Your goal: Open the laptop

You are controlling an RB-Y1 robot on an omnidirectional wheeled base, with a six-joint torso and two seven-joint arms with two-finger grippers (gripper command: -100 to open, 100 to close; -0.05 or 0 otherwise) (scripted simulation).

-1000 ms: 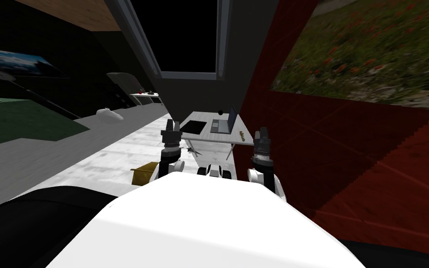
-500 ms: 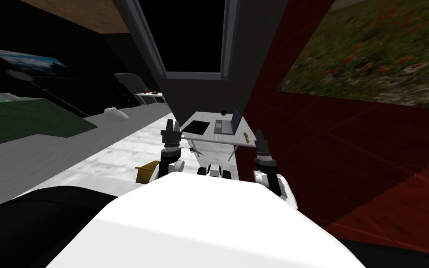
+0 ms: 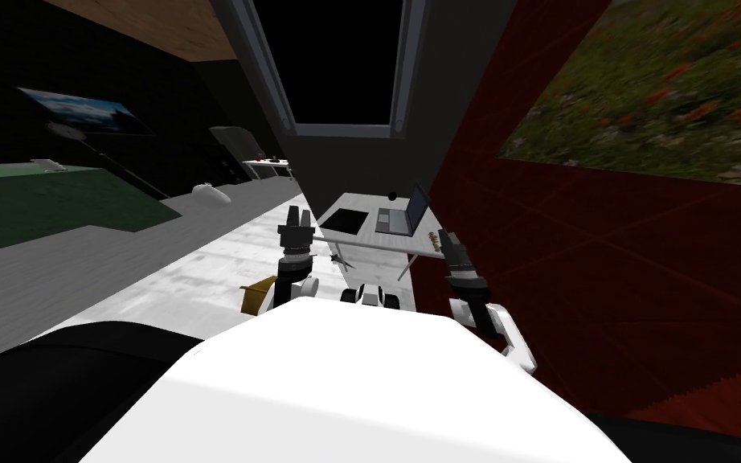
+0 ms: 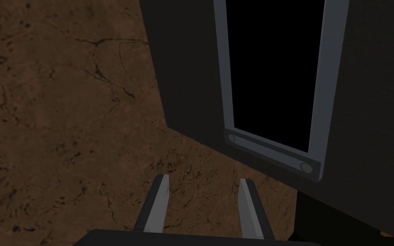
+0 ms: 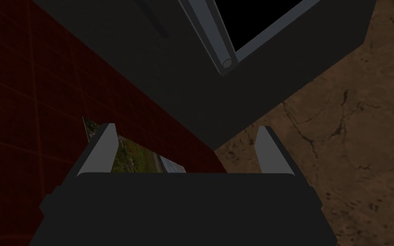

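A grey laptop [image 3: 403, 215] sits on the right half of a white desk [image 3: 365, 235] ahead of me, its lid standing up and its keyboard showing. My left gripper [image 3: 296, 215] is raised in front of the desk's left corner, short of the desk, and its fingers [image 4: 160, 205] stand open with nothing between them. My right gripper [image 3: 444, 237] hangs by the desk's right edge, tilted toward the laptop and still apart from it. In the right wrist view its fingers [image 5: 102, 147] are spread wide and empty.
A black pad [image 3: 341, 219] lies left of the laptop, and a small dark ball [image 3: 393, 194] sits at the desk's back. A dark red wall [image 3: 570, 265] runs close along the right. A yellow-brown box [image 3: 258, 293] rests on the floor by my left arm.
My view has turned, so the desk sits further right in the picture. The right forearm has swung outward and leans, with its gripper lower by the desk's right edge. The left arm is unchanged.
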